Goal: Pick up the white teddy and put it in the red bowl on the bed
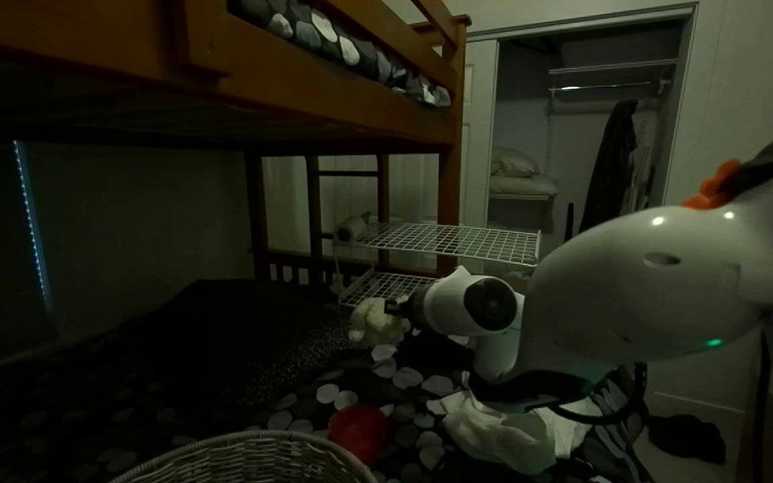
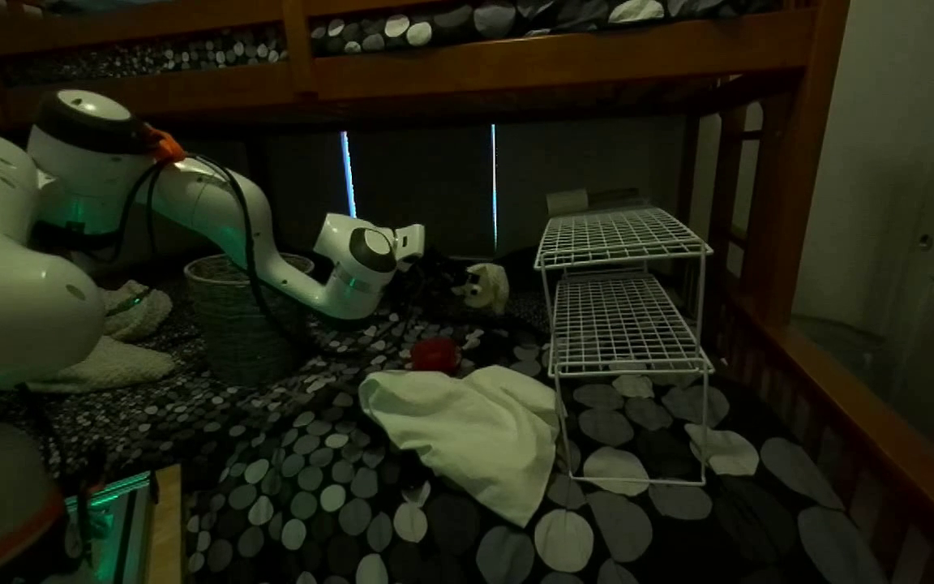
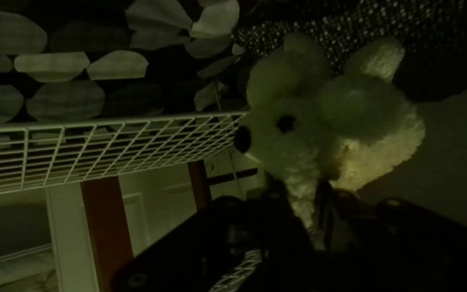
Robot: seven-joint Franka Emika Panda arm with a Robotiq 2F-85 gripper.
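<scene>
One teddy (image 3: 322, 121), nose (image 3: 242, 140) leftward, wrist view

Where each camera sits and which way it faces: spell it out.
Wrist view: on the wrist, facing the white teddy; the gripper shows at the bottom.
In an exterior view: behind the wicker basket, looking along the bed toward the closet; the arm enters from the right.
In an exterior view: beside the bed, looking across toward the wall; the arm enters from the left.
Both exterior views share the white teddy, red bowl and wire rack.

Teddy (image 3: 326, 117) fluffy plush; arm (image 1: 628, 288) smooth, glossy; basket (image 2: 228, 328) rough wicker.
</scene>
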